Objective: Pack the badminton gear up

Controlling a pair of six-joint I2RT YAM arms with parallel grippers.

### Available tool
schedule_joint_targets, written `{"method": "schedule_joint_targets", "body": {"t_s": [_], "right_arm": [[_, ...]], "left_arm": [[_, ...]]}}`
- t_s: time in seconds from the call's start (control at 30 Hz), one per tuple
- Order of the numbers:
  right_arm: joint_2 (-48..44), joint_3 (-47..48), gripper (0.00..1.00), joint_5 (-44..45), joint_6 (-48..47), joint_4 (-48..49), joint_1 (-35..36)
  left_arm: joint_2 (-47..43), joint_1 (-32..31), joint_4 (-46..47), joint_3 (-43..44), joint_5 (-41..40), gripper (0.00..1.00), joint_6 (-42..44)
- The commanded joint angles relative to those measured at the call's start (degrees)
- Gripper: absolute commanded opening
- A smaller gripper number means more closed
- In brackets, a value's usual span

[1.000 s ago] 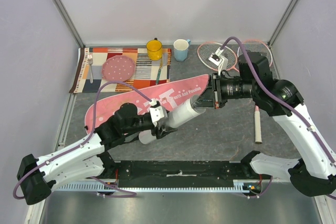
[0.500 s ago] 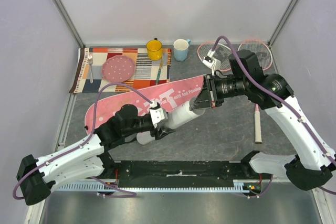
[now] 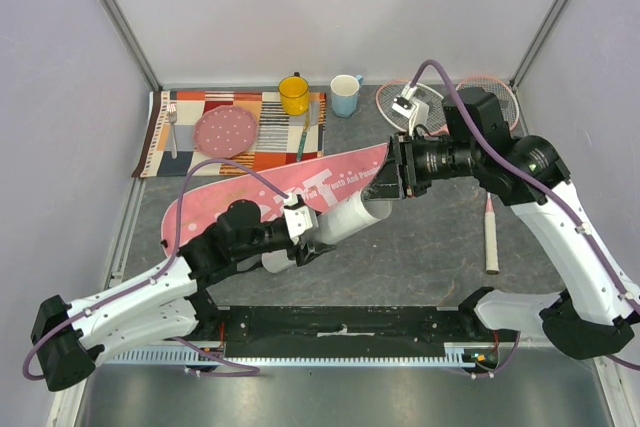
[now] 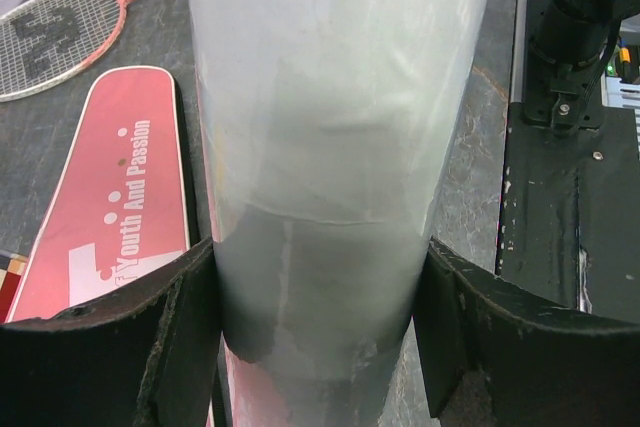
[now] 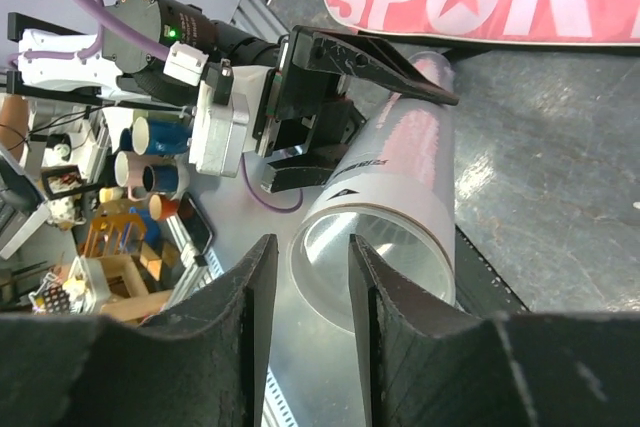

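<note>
One long white translucent tube (image 3: 345, 219) is clamped in the left tool (image 3: 312, 237), a pad pressed on each side. It is angled along the near edge of one flat pink SPORT-lettered racket bag (image 3: 240, 202) on the grey surface (image 3: 420, 257). The tube's open mouth faces the right tool (image 3: 387, 185), whose jaws stand narrowly parted with nothing between them. I cannot tell what lies inside the tube. Two pink-framed rackets (image 3: 397, 99) lie far right, partly hidden by the right arm. Two mugs, one yellow (image 3: 294, 95) and one blue (image 3: 345, 95), stand near one pink dotted plate (image 3: 225, 130) on one striped placemat (image 3: 275, 147).
</note>
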Motion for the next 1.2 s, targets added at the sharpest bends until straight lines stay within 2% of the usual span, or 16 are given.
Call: {"method": "schedule_joint_targets", "body": {"t_s": [0.0,0.03,0.3,0.67,0.8,0.9,1.0,1.17], "right_arm": [[-2.1,3.0,0.43,4.1,0.4,2.1,0.0],[-2.4,3.6,0.46,4.4,0.4,2.1,-0.1],[-2.9,1.7,0.46,3.7,1.4,3.9,-0.2],[-5.2,-10.0,0.46,0.3,3.7,10.7,0.1],[-5.4,-3.7,0.5,2.2,2.9,9.4,0.0],[-5.5,0.1,0.53,7.2,1.5,6.5,0.0],[-6.3,0.1,0.56,10.6,0.7,5.0,0.0],[-7.0,-3.4,0.56,7.8,0.8,5.7,0.0]], "left_arm": [[-1.4,-0.4,5.4,1.6,-0.5,0.43,2.4],[-1.2,-0.4,5.4,1.6,-0.6,0.43,2.4],[-0.6,-0.4,5.3,1.9,-0.3,0.43,2.2],[-0.5,-0.4,5.3,2.0,-0.3,0.43,1.9],[-0.4,-0.4,5.3,1.9,-0.4,0.43,1.8],[-0.4,-0.4,5.3,1.9,-0.5,0.43,1.9],[-0.5,-0.4,5.0,2.0,-0.7,0.42,1.8],[-0.7,-0.4,5.0,2.1,-0.5,0.42,1.6]]}}
